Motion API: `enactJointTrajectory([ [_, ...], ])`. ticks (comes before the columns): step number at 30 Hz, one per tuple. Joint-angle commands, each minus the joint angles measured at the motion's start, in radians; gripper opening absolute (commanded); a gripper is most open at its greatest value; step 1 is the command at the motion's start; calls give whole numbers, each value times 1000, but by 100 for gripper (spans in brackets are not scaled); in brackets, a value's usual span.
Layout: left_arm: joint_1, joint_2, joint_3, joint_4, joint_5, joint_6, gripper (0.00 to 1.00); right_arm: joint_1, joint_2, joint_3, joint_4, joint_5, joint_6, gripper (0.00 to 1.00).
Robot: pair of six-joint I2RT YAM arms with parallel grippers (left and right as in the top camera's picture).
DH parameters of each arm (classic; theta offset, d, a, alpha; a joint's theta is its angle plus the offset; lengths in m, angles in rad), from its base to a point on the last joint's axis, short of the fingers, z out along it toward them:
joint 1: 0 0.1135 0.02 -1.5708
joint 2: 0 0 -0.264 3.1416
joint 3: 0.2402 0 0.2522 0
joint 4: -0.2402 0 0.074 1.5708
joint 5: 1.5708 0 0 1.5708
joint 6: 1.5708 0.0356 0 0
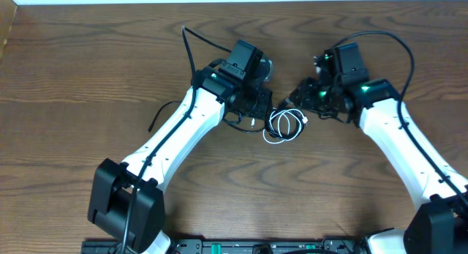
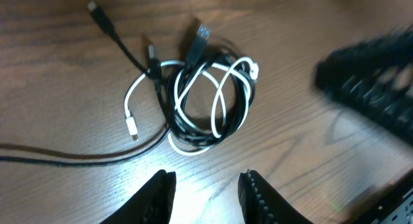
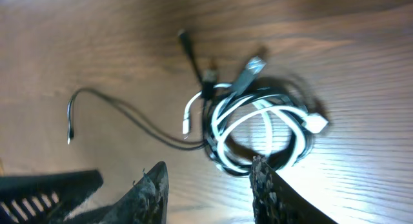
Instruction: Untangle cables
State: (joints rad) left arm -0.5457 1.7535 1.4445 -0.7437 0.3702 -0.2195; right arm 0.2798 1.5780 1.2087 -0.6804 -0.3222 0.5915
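The cables lie tangled in one small coil on the wooden table [image 1: 88,78], between the two arms. The white cable [image 2: 220,95] loops through the black cable [image 2: 179,101]; a white plug [image 2: 132,128] sticks out to the left. The black cable's long tail [image 2: 64,161] runs off left. My left gripper [image 2: 205,188] hovers open just short of the coil, nothing between its fingers. My right gripper [image 3: 210,182] is open too, with one finger [image 3: 266,185] over the edge of the coil [image 3: 258,127]. In the overhead view the coil [image 1: 284,125] lies between both grippers.
The right gripper shows as a blurred black shape [image 2: 374,88] at the right of the left wrist view. The left gripper's black body [image 3: 45,185] shows at the lower left of the right wrist view. A thicker arm wire [image 1: 189,49] arcs over the table behind the left arm.
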Motion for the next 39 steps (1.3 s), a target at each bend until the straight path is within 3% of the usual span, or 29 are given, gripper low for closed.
enactJointTrajectory([
  [1, -18, 12, -33, -6, -13, 32, 39, -90, -1, -1, -5, -4, 21, 38],
  [8, -82, 58, -34, 15, -13, 47, 44, -211, -1, -1, -30, -51, -69, 40],
  [17, -229, 153, -34, 124, -13, 371, 44, -332, -1, -1, -87, -51, -168, 49],
  [24, -253, 238, -32, 275, -39, 375, 53, -408, -1, -1, -121, -55, -194, 49],
  [28, -253, 268, -32, 306, -171, 354, 56, -414, -1, -1, -148, -55, -198, 50],
  [39, -235, 327, -32, 195, -206, 467, 58, -413, -1, -1, -197, -54, -220, 50],
])
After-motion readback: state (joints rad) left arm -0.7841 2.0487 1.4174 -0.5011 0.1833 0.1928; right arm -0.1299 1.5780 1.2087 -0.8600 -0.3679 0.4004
